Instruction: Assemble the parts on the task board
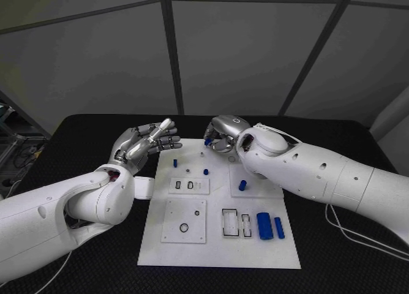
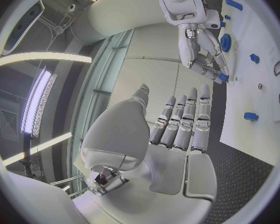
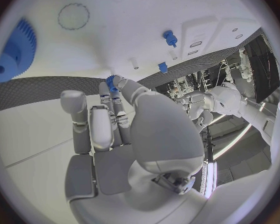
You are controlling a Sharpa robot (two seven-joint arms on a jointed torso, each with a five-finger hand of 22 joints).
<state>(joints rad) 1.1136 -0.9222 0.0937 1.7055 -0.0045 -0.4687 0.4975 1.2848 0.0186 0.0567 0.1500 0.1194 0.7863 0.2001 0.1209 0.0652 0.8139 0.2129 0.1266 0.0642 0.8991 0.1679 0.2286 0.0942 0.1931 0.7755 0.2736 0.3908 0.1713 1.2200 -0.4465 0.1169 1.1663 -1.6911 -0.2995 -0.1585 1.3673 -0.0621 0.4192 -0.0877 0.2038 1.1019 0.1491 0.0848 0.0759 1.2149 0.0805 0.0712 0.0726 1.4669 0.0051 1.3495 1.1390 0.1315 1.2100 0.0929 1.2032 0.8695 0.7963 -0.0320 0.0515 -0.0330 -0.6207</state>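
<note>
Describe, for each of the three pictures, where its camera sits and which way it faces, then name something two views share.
Head view: on the robot's head, looking down at the task board; both arms show, left hand raised, right hand at the board's far edge.
Left wrist view: behind the left hand, facing across to the right hand.
Right wrist view: behind the right hand, facing the board.
Shared: the small blue part at the right hand's fingertips shows in both wrist views.

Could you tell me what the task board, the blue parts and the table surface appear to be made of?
Task board: likely matte white plastic, evenly coloured, with crisp cut-out recesses.
Blue cylinders: probably moulded or printed plastic, uniformly blue, with a soft sheen.
Table: a black textured mat, perhaps rubber or foam, showing a fine dotted grain.
</note>
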